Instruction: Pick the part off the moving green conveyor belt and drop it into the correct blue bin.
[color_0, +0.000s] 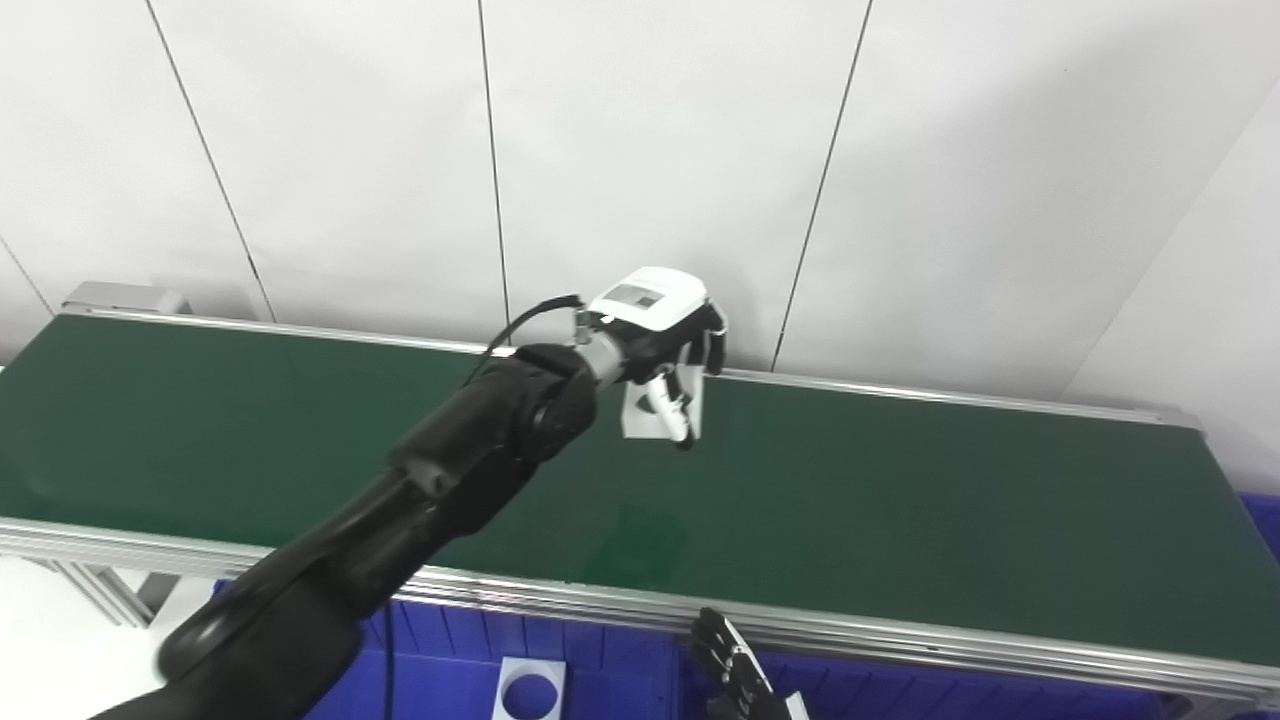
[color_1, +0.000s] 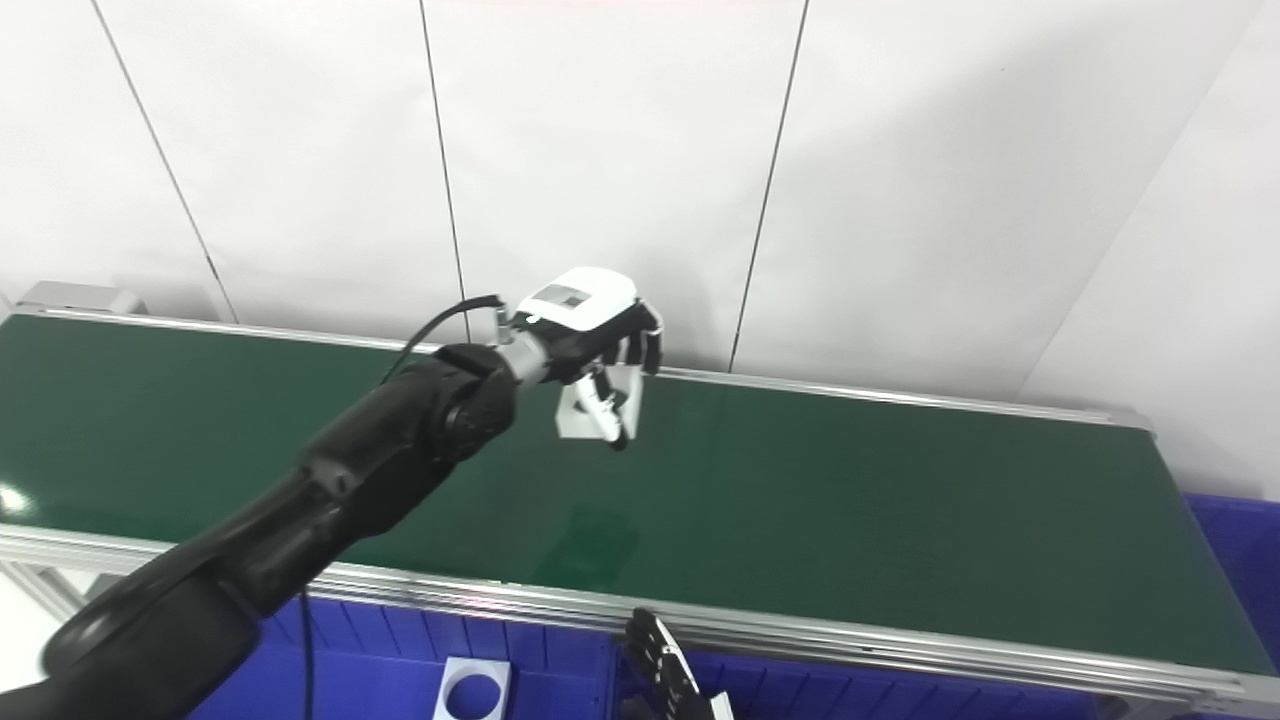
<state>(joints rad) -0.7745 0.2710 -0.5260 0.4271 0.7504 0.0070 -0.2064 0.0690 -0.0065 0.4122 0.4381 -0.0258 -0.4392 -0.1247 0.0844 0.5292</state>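
White wall behind one green belt (color_0: 900, 500); left hand (color_0: 665, 335) grips one white part (color_0: 640, 418), right hand (color_0: 735, 670) unclear

Bright, even overhead light fills both views. The glossy dark green conveyor belt (color_0: 900, 500) carries a soft sheen and a small glare spot at its left edge in the right eye view. Soft shadows fall across the white panelled wall (color_1: 900, 180). The arm and hands are softly blurred.

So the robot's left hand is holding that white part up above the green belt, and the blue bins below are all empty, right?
Not quite. The left hand does hold the white part above the green belt, but the blue bin isn't empty: the left eye view shows a white piece with a round hole in it.
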